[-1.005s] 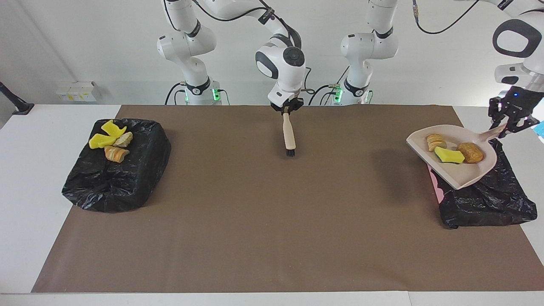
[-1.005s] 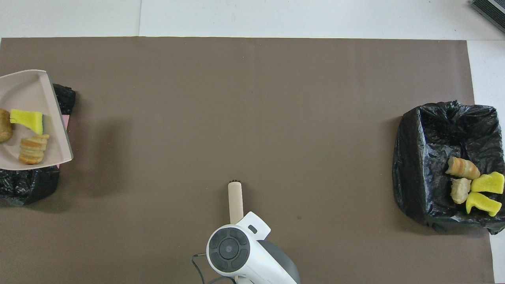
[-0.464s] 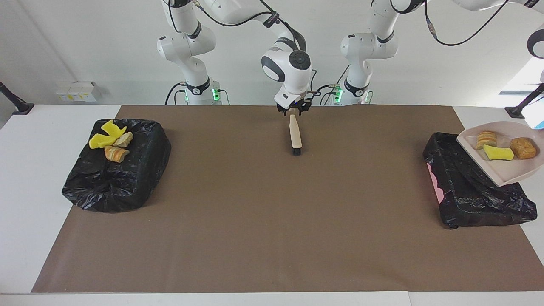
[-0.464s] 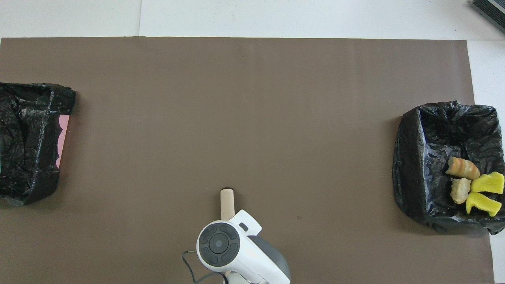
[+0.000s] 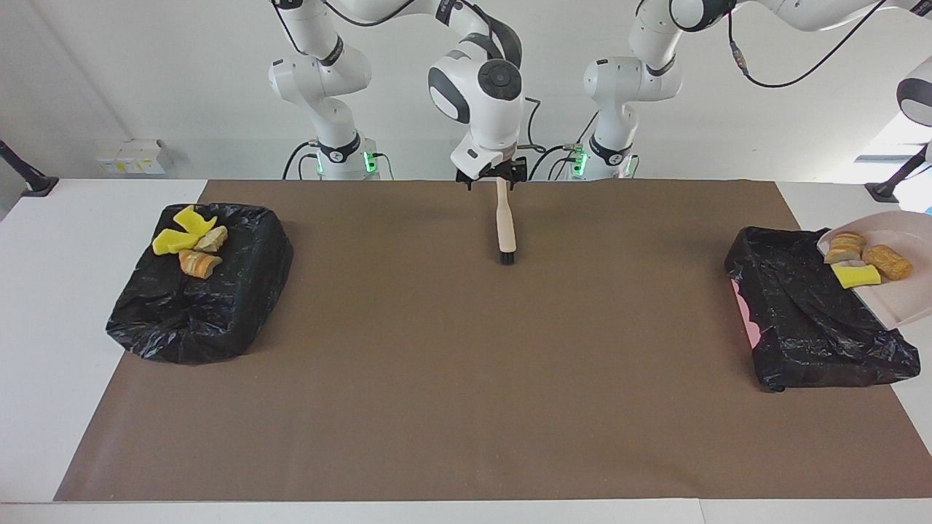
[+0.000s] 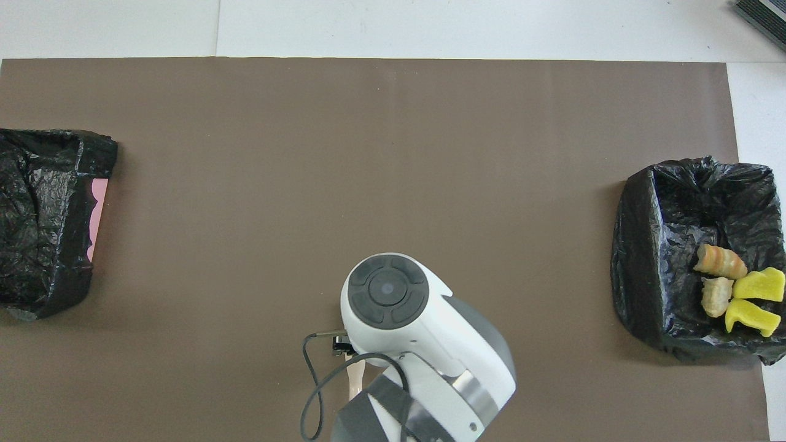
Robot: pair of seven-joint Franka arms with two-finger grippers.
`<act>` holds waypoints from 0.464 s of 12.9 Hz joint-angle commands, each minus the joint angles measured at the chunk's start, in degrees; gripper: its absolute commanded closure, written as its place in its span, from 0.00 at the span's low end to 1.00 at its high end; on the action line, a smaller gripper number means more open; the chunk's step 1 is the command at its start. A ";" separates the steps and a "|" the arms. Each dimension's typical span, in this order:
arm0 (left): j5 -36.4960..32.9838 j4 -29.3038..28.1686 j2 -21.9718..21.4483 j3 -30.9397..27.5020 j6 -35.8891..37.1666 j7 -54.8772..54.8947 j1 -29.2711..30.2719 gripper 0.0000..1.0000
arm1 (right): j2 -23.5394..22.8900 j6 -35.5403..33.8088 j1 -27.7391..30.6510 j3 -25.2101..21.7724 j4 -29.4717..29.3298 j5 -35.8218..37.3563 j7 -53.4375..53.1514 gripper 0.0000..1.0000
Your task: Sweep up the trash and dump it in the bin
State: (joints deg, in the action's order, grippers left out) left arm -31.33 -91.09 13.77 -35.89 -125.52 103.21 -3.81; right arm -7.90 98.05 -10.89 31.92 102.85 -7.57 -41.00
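Dumping time! The beige plastic dustpan [image 5: 903, 302] hangs at the lip of the black-bag-lined bin [image 5: 808, 320] at the left arm's end, carrying three pieces of trash [image 5: 855, 275]: a yellow sponge scrap and two tan bread chunks. The left gripper is out of frame, closed, presumably on the pan's handle.

Four more pieces lie in the other black-lined bin [image 5: 218, 306].

The right gripper [image 5: 493, 180] sits mid-table, jaws apart well above the wooden brush [image 5: 504, 222].

Next call, I'd say: tip the pan steeper so everything slides into the bag.

No readable writing anywhere.
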 commanded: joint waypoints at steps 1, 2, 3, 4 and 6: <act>-7.84 -3.12 -2.52 -0.15 -0.26 -6.95 -1.90 1.00 | -0.01 -7.07 4.64 0.34 -5.98 0.62 7.75 0.00; -10.04 -3.47 -2.78 -0.15 -0.07 -8.62 -2.69 1.00 | 0.25 -8.48 5.96 0.34 -7.30 1.24 10.30 0.00; -12.41 -3.48 -2.79 -0.06 0.62 -9.25 -3.04 1.00 | 1.12 -8.93 7.36 0.34 -8.71 1.50 12.59 0.00; -15.57 -3.22 -2.87 0.55 1.15 -9.43 -3.31 1.00 | 2.43 -9.28 9.12 0.34 -9.68 1.51 15.22 0.00; -17.01 -3.04 -5.50 3.26 4.38 -9.60 -3.31 1.00 | 5.51 -9.63 13.07 0.34 -10.83 1.15 23.20 0.00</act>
State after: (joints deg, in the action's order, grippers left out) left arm -45.75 -92.55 12.57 -34.29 -124.61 94.56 -5.99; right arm -5.56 89.89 -1.39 31.65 93.00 -6.86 -24.42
